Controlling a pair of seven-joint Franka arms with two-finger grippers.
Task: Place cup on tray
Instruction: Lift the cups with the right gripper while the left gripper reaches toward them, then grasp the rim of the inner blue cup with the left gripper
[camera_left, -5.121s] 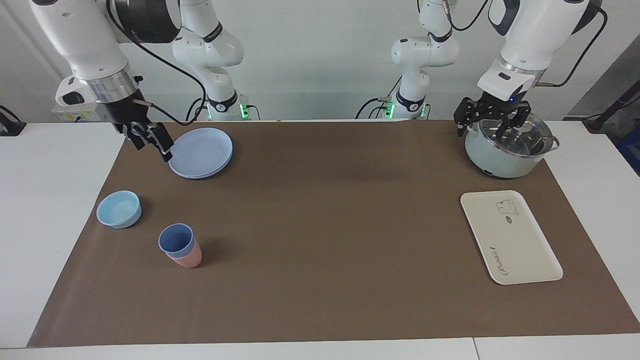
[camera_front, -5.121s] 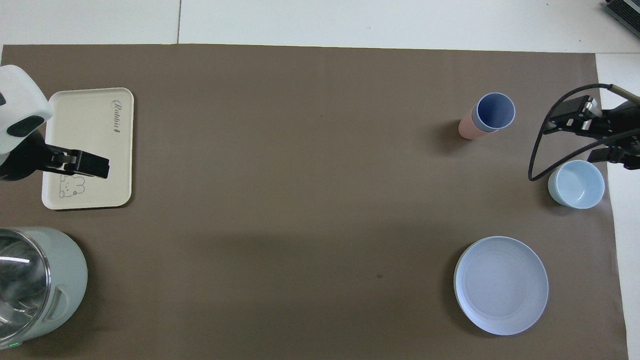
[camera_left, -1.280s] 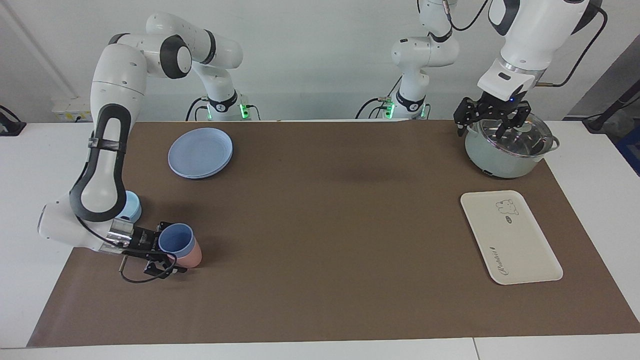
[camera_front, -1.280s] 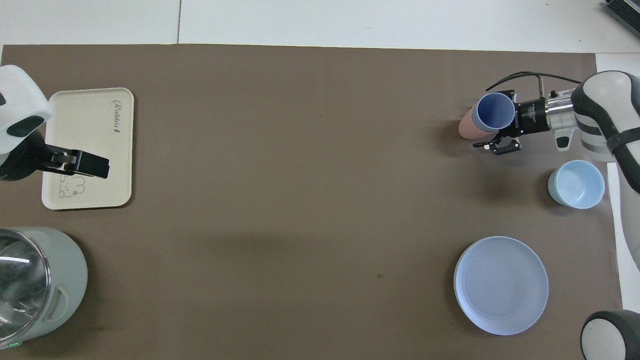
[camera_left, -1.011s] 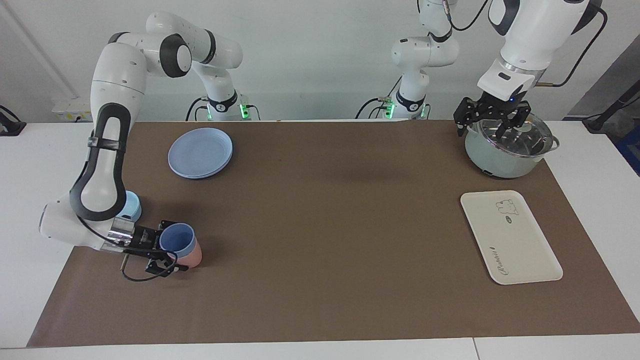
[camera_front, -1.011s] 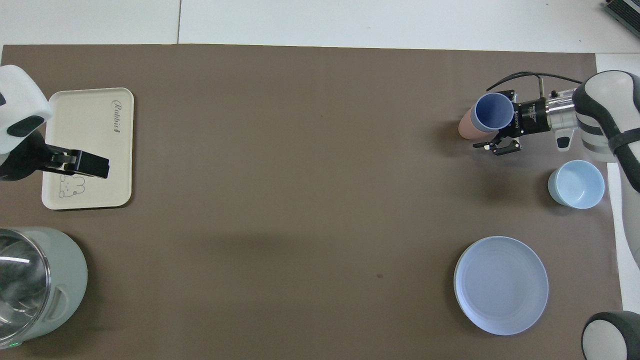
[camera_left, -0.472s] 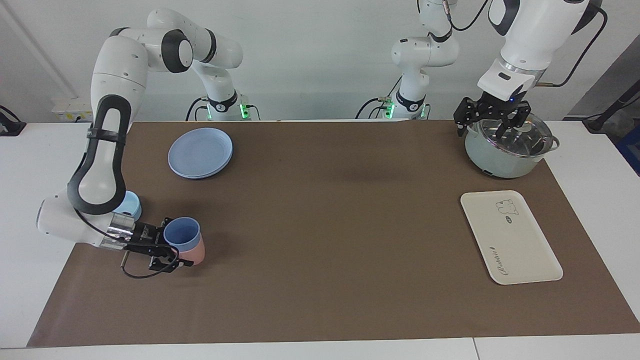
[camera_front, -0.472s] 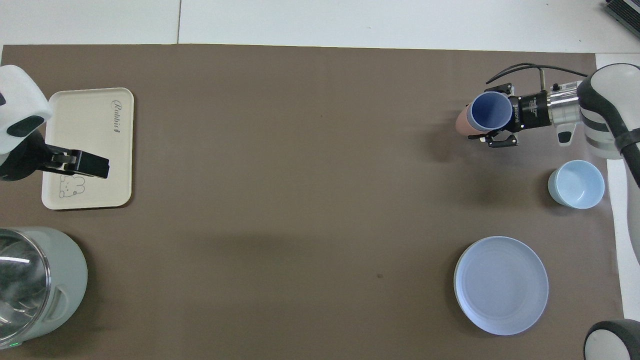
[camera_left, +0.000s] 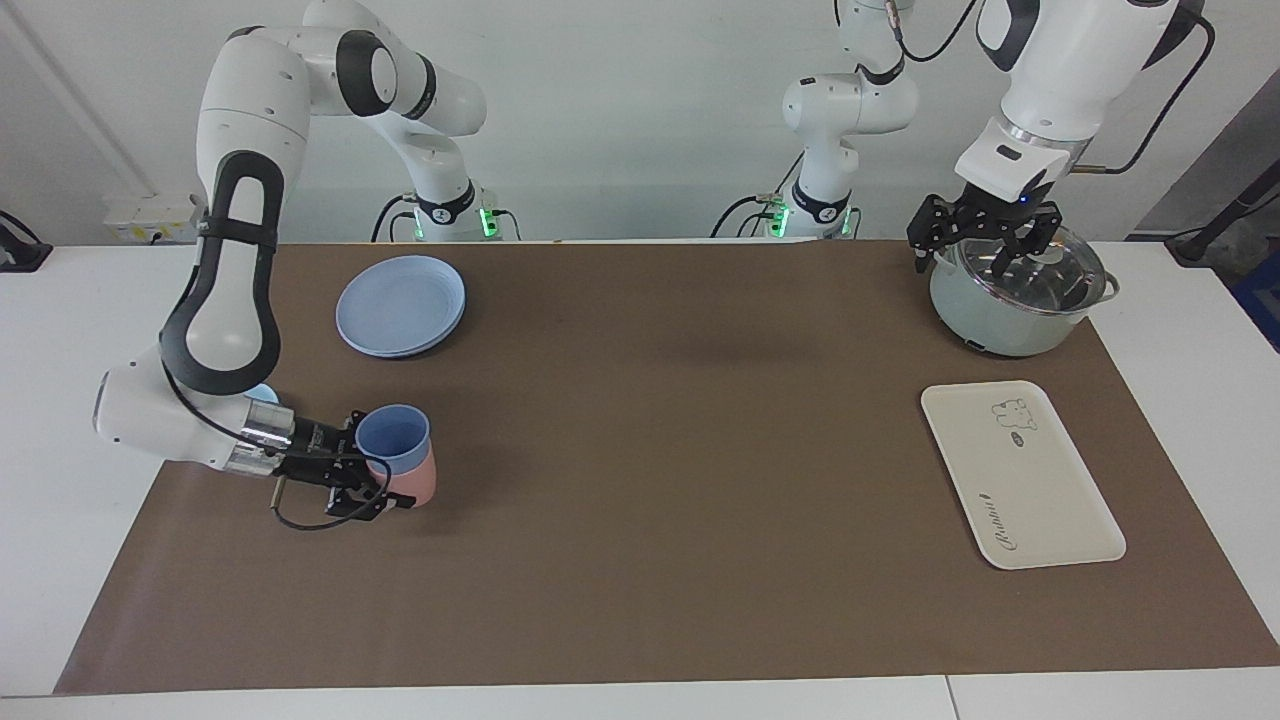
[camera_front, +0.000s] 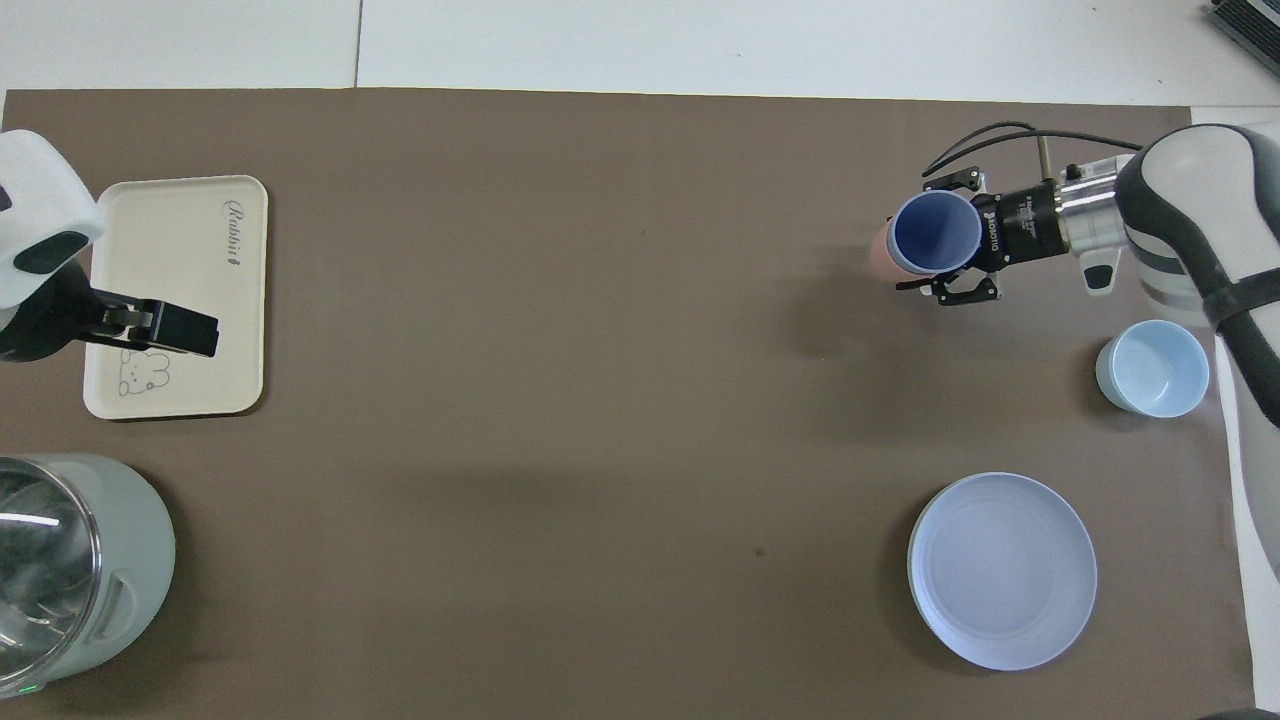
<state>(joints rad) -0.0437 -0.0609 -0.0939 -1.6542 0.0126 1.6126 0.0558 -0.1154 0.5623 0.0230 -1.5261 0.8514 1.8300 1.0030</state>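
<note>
The periwinkle-blue cup (camera_left: 393, 437) sits nested inside a salmon-pink cup (camera_left: 418, 485). My right gripper (camera_left: 385, 465) reaches in sideways and is shut on this stack, holding it a little above the brown mat at the right arm's end of the table. The overhead view shows the blue cup (camera_front: 936, 232) with the right gripper (camera_front: 945, 237) around it. The cream-white tray (camera_left: 1040, 500) lies empty at the left arm's end. My left gripper (camera_left: 985, 245) waits open above the table; in the overhead view it (camera_front: 165, 328) covers part of the tray (camera_front: 190, 290).
A round blue plate (camera_left: 401, 305) lies nearer to the robots than the cups. A light-blue bowl (camera_front: 1152, 368) stands at the mat's edge, partly hidden by the right arm in the facing view. A pale green pot (camera_left: 1015, 300) with a glass lid stands beside the tray.
My right gripper came down, closed on the nested cups, lifted them off the mat and carried them a short way toward the left arm's end. The left arm has not moved.
</note>
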